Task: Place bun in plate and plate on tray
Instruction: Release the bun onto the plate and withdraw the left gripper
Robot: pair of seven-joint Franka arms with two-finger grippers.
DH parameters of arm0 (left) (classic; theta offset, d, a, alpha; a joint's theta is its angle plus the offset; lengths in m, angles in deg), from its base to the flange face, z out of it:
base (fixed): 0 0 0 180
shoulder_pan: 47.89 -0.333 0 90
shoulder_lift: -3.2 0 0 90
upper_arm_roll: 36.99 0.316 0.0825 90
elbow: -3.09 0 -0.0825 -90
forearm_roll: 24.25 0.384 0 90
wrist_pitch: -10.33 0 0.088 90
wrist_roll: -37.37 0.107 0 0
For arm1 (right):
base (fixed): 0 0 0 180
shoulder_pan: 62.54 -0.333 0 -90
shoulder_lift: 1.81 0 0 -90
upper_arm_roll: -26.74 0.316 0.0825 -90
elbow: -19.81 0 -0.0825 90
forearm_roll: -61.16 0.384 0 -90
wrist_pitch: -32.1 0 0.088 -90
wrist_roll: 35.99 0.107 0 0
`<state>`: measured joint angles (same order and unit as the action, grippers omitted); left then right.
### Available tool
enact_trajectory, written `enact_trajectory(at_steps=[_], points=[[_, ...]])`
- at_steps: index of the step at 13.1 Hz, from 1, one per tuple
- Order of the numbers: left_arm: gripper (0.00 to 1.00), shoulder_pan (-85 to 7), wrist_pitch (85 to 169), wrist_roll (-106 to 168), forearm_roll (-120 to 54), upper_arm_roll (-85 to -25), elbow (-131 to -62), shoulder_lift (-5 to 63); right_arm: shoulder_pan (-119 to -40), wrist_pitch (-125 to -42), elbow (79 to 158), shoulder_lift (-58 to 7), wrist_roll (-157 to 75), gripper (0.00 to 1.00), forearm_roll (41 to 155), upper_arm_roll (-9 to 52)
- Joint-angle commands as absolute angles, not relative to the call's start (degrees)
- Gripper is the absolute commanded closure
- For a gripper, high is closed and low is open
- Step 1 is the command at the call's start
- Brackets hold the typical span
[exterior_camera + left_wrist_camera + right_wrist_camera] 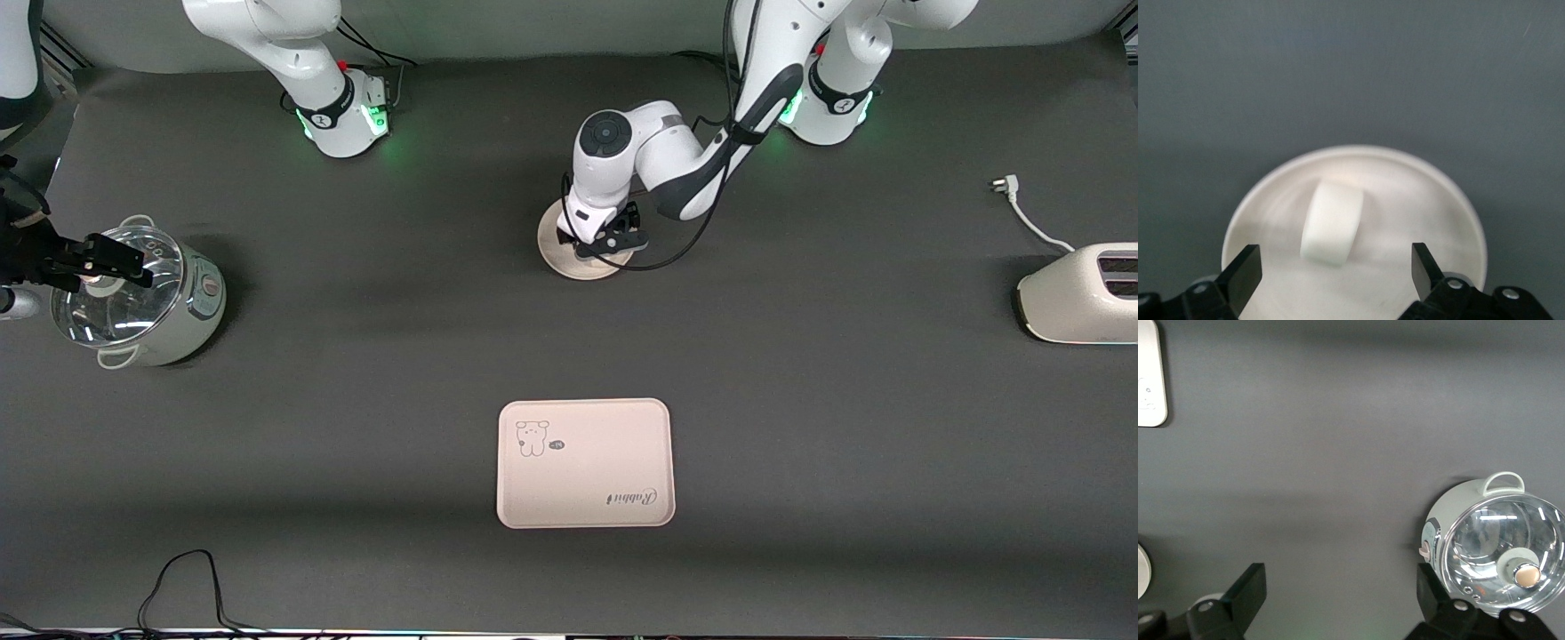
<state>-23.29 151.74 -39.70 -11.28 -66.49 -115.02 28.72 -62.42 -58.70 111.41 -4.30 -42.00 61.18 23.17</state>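
The round cream plate [569, 265] sits on the dark table, farther from the front camera than the tray [584, 464]. My left gripper [605, 242] hangs low over the plate and hides the bun in the front view. In the left wrist view the off-white bun [1331, 223] lies on its side in the plate [1451, 200], clear of my open left gripper [1336, 267]. The tray is bare, with its animal drawing and "Rabbit" script. My right gripper [1338, 593] is open and empty, held high by the pot [1498, 550]; it waits.
A glass-lidded pot [147, 302] stands at the right arm's end of the table. A white toaster [1080, 293] with its plug lead [1022, 209] stands at the left arm's end. A black cable [187, 578] loops near the front edge.
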Motion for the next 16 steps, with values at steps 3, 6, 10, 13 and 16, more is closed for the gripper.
enact_trajectory(at_steps=[3,6,10,13,16], points=[[0.00,-32.4,140.0,-35.6,-10.1,-65.6,-106.5,22.1,-64.5,-58.8,113.6,-2.4,-42.6,0.00,61.1,23.5],[0.00,-38.6,124.7,-23.8,-10.3,-65.5,-96.3,21.3,-66.1,-59.2,113.8,-2.5,-42.4,0.00,61.8,23.5],[0.00,-50.4,113.2,-5.7,-10.8,-65.5,-86.0,21.1,-68.0,-60.8,116.0,-2.3,-42.3,0.00,66.4,23.4],[0.00,-51.1,109.5,3.9,-11.1,-57.8,-85.4,16.5,-75.5,-65.1,118.2,-2.3,-34.7,0.00,67.4,23.5],[0.00,-49.8,104.0,16.0,-16.8,-48.4,-86.2,11.3,-84.7,-70.5,120.9,-2.8,-22.6,0.00,67.4,23.5]])
